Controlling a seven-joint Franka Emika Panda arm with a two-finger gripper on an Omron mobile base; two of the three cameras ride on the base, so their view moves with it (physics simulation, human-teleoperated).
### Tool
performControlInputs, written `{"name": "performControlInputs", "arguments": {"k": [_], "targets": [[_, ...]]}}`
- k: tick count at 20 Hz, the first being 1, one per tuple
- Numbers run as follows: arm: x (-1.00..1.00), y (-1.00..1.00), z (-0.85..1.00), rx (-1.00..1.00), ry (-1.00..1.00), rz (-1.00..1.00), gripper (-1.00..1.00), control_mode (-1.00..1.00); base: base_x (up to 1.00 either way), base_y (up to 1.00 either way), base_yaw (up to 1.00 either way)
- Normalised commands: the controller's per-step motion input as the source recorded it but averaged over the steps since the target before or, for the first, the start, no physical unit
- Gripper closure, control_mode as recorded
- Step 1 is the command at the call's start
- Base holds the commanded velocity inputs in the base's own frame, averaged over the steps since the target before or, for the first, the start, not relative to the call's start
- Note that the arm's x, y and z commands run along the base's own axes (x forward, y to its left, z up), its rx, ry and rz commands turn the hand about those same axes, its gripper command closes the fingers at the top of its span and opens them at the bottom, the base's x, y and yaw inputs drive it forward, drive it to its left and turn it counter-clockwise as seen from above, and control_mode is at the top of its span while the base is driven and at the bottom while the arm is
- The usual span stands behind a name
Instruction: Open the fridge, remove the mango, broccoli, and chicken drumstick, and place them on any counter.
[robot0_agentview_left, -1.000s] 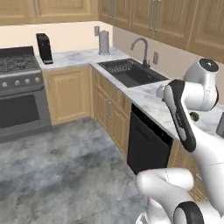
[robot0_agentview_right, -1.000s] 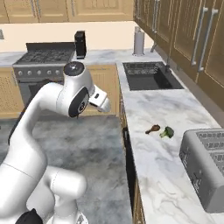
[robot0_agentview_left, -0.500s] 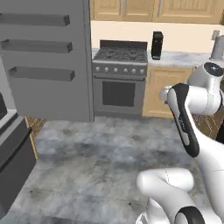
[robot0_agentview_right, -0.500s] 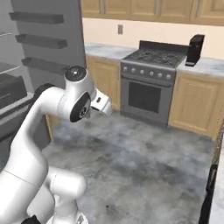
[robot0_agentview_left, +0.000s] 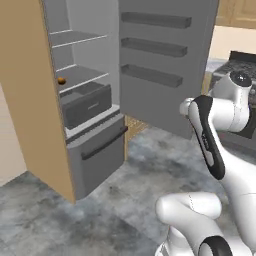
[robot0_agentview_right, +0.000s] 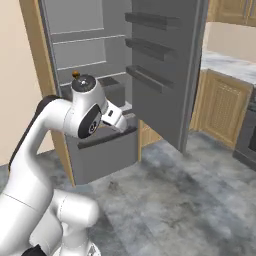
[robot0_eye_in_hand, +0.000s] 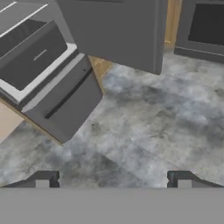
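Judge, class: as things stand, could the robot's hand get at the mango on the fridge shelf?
Probably yes, after a reach. The fridge door stands wide open and the mango sits uncovered near the shelf's front edge. The hand, open, points down at the floor, well short of it.

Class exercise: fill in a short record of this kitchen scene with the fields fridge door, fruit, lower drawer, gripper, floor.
fridge door: the tall dark grey fridge stands with its door swung wide open, three shelf rails on its inner side
fruit: small round orange-yellow mango on a shelf inside
lower drawer: shut, horizontal black handle
gripper: two-finger gripper open, holding nothing, aimed down at the floor
floor: grey mottled stone floor
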Motion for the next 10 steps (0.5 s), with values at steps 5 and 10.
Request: {"name": "performControlInputs", "arguments": {"k": [5, 10], "targets": [[0.00, 0.00, 0.00, 0.00, 0.00, 0.00, -1.00, 1.00, 0.79, -0.24, 0.60], [0.00, 0.00, 0.00, 0.00, 0.00, 0.00, -1.00, 1.00, 1.00, -0.29, 0.50]]}}
